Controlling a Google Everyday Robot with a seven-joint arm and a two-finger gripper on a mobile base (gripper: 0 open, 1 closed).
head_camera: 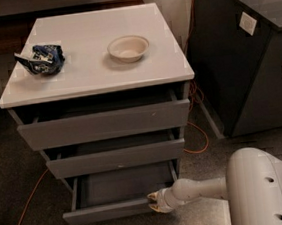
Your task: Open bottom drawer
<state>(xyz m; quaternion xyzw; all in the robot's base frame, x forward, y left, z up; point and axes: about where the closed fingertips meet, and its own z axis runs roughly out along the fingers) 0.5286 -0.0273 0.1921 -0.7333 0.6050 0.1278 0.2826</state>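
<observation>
Jaws of gripper (156,202): pressed to the right end of the bottom drawer (108,211) front, low centre of frame; could not tell whether open or clamped.
Called for a slow, straight pull toward the lower edge, level with the runners and clear of the middle drawer (116,159) above; judged liable to skew from so off-centre a hold. Stood part-way out already.
</observation>
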